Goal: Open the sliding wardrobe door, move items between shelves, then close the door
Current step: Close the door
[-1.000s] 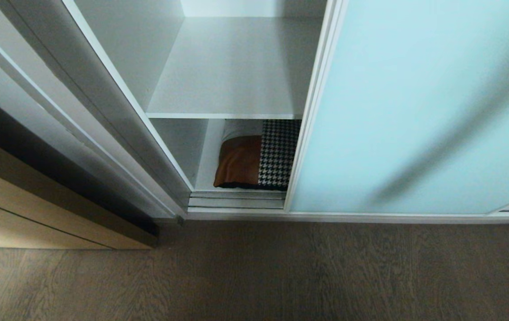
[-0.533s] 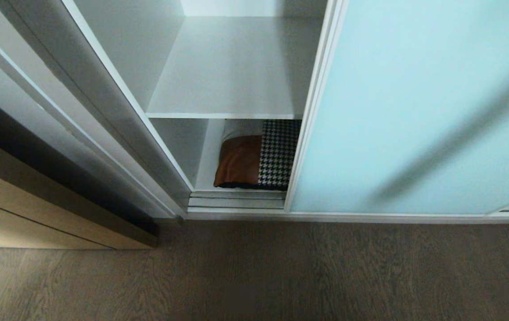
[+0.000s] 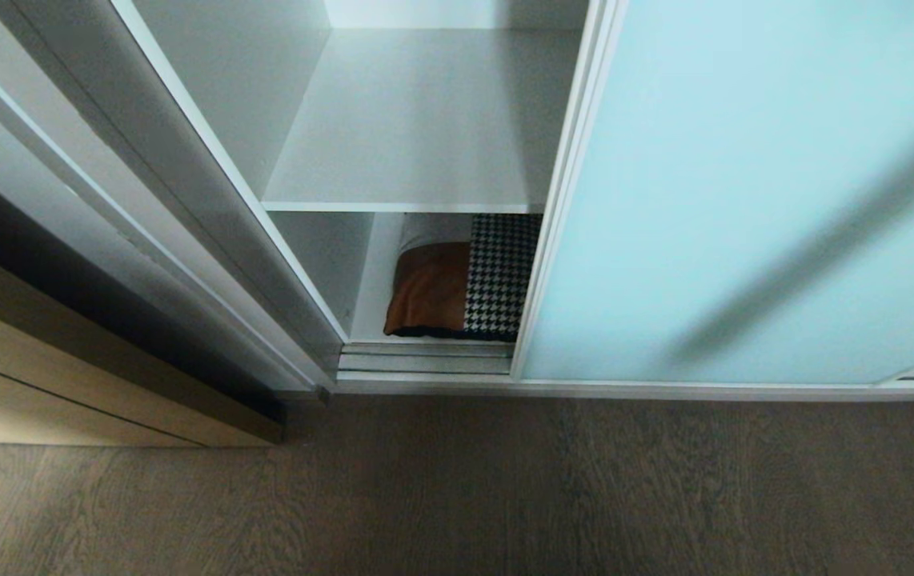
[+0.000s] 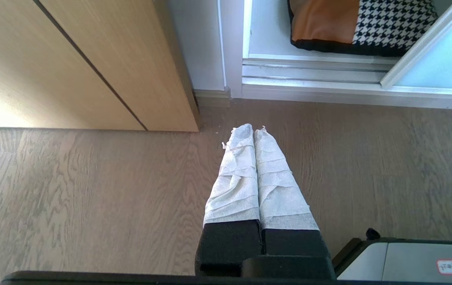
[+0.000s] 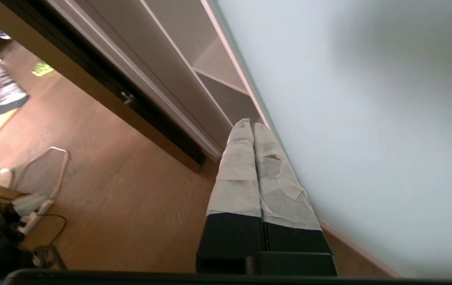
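Both grippers are pinched fully together and hold nothing. So the right gripper point(image 5: 253, 126) is the one that matters: in its wrist view the taped fingertips point along the floor toward the door point(image 5: 368, 118), just beside its silver frame edge but not touching as far as I can tell. That edge runs straight up and down, and the gap into the wardrobe lies on the far side of it from the glass. My guess is the next move is hooking that edge and sliding the door further toward the robot's right, since it's only partly open. The left gripper point(image 4: 253, 128) hangs low over the floor, well apart from the door, so right is clearly nearer. The pillow point(image 3: 461, 276) sits on the bottom shelf point(image 3: 369, 304) against the door edge, under the bare upper shelf point(image 3: 425, 128).
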Motion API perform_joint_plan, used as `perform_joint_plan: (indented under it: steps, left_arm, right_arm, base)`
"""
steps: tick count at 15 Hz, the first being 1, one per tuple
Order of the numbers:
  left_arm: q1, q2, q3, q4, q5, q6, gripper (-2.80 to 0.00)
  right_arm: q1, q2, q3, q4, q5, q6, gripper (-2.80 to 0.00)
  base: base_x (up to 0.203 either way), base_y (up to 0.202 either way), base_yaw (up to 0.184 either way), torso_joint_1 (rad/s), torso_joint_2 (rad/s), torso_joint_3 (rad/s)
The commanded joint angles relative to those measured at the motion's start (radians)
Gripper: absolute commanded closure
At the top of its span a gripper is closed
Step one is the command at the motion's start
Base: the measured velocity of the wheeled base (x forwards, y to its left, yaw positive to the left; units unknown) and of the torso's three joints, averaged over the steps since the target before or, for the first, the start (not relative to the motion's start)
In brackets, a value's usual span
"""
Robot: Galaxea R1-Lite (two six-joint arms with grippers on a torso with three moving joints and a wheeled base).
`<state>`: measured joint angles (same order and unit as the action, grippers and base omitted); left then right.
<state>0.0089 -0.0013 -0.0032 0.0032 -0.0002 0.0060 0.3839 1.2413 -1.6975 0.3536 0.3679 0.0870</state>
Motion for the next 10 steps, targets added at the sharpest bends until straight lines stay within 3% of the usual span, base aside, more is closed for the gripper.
perform_joint_plan:
  steps: [1, 3, 6, 8, 10]
  left_arm:
    - [0.0, 0.0, 0.0, 0.0, 0.0, 0.0, 0.0]
    - [0.0, 0.0, 0.0, 0.0, 0.0, 0.0, 0.0]
    - [0.0, 0.0, 0.001, 0.0, 0.0, 0.0, 0.0]
    - [0.0, 0.0, 0.0, 0.0, 0.0, 0.0, 0.0]
    - [0.0, 0.0, 0.0, 0.0, 0.0, 0.0, 0.0]
  right_arm:
    - [0.081, 0.065, -0.041, -0.003, -0.032, 0.0, 0.0]
    - [0.165, 0.085, -0.046, -0.028, -0.093, -0.002, 0.0]
    - [0.292, 0.181, -0.047, -0.127, -0.314, -0.024, 0.0]
    - [0.36, 0.233, -0.038, -0.207, -0.408, -0.028, 0.0]
    - [0.362, 0.261, -0.034, -0.234, -0.433, -0.027, 0.0]
  base:
    - [0.0, 0.0, 0.0, 0.0, 0.0, 0.0]
    - [0.0, 0.0, 0.0, 0.0, 0.0, 0.0]
    - [0.0, 0.0, 0.0, 0.0, 0.0, 0.0]
    - [0.0, 0.0, 0.0, 0.0, 0.0, 0.0]
    - [0.0, 0.0, 0.0, 0.0, 0.0, 0.0]
